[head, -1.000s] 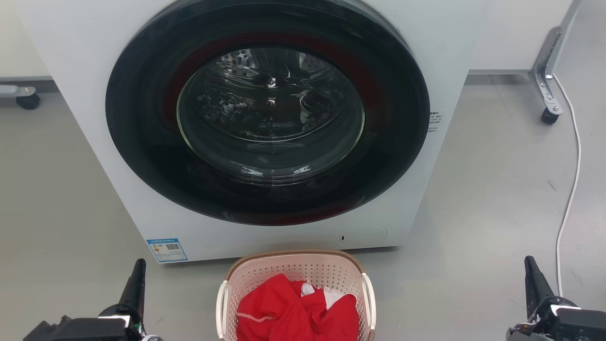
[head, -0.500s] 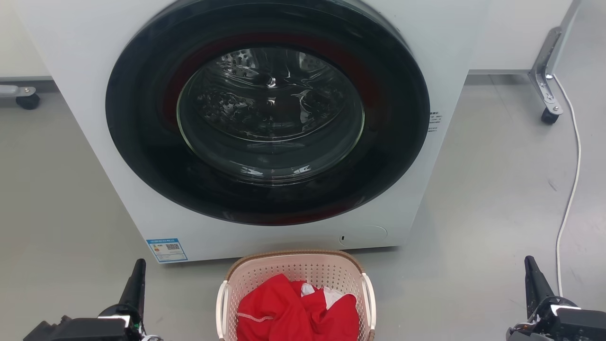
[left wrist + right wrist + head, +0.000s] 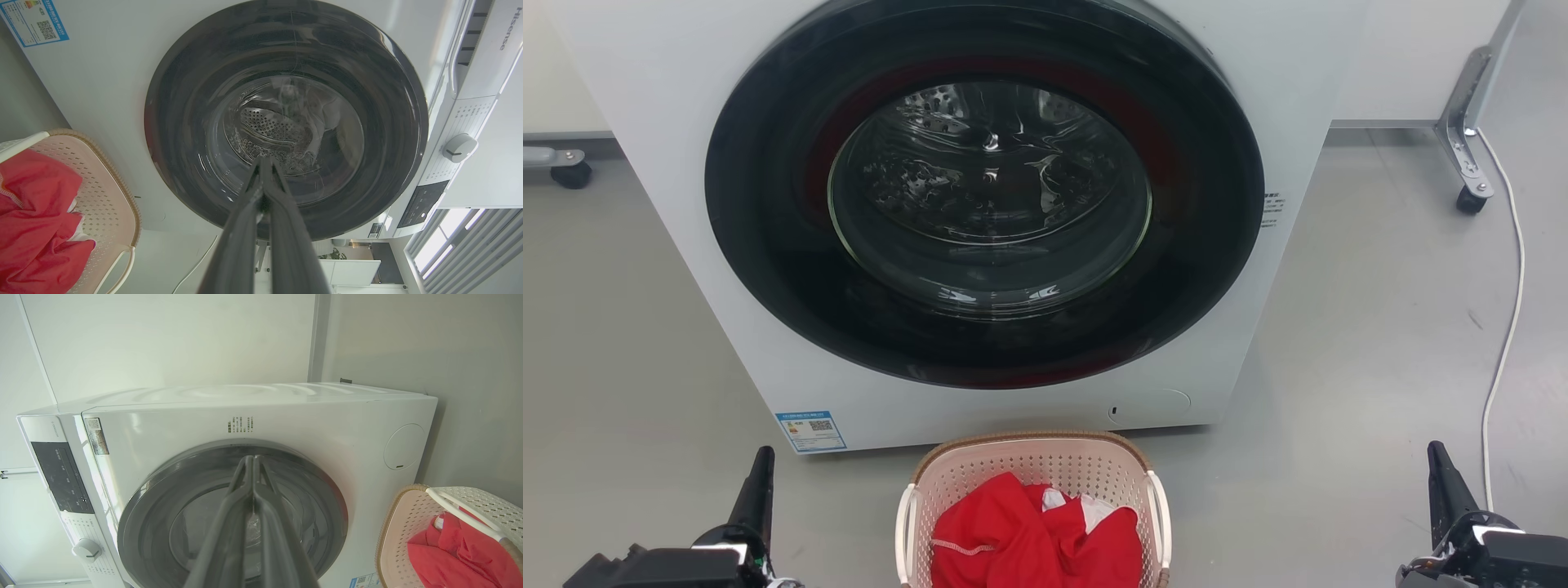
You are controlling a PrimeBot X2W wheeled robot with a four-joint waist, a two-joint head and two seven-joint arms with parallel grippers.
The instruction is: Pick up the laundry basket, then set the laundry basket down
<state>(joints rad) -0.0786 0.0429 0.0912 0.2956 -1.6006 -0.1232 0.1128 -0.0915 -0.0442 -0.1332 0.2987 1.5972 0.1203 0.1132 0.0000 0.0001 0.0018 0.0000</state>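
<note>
The laundry basket is sitting upright on the floor, just in front of the washer and roughly centred on its closed door, with its mouth facing up. Its near end is running off the bottom of the head view, so I am only judging that the long axis is lying left to right, with the white handles running along the left and right sides.

A crumpled red garment is filling much of it. The load is looking light, and the perforated plastic shell is probably stiff enough to keep its shape but liable to flex if pinched on one side only. The two handles are looking like the best places to take hold, one per arm, so that it is lifting level.

The left end effector and the right end effector are waiting well apart from the basket on either side. Both are holding nothing, and the wrist views are showing each pair of fingers pressed together at the tips.
</note>
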